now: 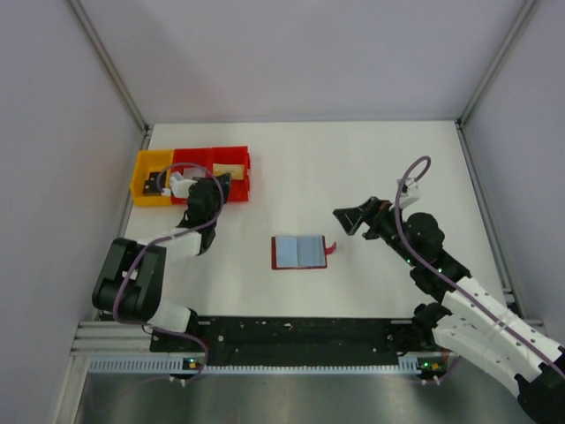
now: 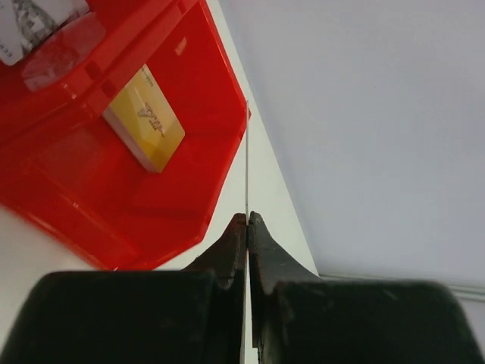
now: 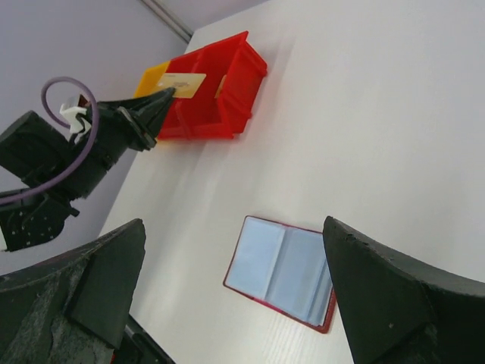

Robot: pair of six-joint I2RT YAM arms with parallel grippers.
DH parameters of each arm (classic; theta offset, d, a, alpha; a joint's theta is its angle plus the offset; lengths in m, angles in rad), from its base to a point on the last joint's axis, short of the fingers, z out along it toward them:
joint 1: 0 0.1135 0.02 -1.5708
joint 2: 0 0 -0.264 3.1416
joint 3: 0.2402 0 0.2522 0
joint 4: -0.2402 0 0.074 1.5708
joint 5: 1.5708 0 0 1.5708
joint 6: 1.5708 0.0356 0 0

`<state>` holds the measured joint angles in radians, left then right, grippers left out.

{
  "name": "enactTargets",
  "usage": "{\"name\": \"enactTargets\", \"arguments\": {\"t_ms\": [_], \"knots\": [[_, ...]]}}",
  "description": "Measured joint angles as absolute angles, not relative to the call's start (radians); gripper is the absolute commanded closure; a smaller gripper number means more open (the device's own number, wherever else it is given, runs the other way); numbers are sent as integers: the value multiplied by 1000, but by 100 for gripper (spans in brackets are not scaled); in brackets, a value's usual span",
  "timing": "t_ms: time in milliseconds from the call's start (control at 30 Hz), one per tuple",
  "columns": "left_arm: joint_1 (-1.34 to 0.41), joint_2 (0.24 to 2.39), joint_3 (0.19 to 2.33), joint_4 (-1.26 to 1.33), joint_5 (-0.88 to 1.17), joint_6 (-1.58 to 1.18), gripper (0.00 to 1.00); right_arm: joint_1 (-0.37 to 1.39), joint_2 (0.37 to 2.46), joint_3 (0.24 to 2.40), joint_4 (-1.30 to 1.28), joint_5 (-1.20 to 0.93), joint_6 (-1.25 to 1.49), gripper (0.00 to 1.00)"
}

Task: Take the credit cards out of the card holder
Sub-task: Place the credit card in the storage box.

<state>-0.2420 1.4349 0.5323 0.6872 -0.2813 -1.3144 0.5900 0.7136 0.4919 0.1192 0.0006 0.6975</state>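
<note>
Lying open on the white tabletop [image 1: 353, 159] is the small red folding wallet [image 1: 298, 252]. By the red plastic bin [image 2: 151, 189] the left jaws pinch a thin card [image 2: 246, 159]; the right jaws are spread wide.

White counter [image 1: 371, 159], pale lilac-grey walls [image 1: 300, 53] on three sides, slim metal posts [image 1: 109, 66] running up the back corners, ridged aluminium rail [image 1: 291, 364] along the near edge, soft even light
</note>
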Motion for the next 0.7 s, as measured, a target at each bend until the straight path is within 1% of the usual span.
{"name": "enactTargets", "arguments": {"t_ms": [167,400,567,700], "knots": [[-207,1585,693,683,-295,-1311,100,575,713,492,98,7,648,2],[-162,1732,850,628,-291,-1276,100,564,713,492,96,16,607,2],[-158,1799,936,578,-277,-1228,100,560,713,492,95,19,590,2],[-159,1827,963,560,-260,-1224,100,560,713,492,95,26,585,2]]}}
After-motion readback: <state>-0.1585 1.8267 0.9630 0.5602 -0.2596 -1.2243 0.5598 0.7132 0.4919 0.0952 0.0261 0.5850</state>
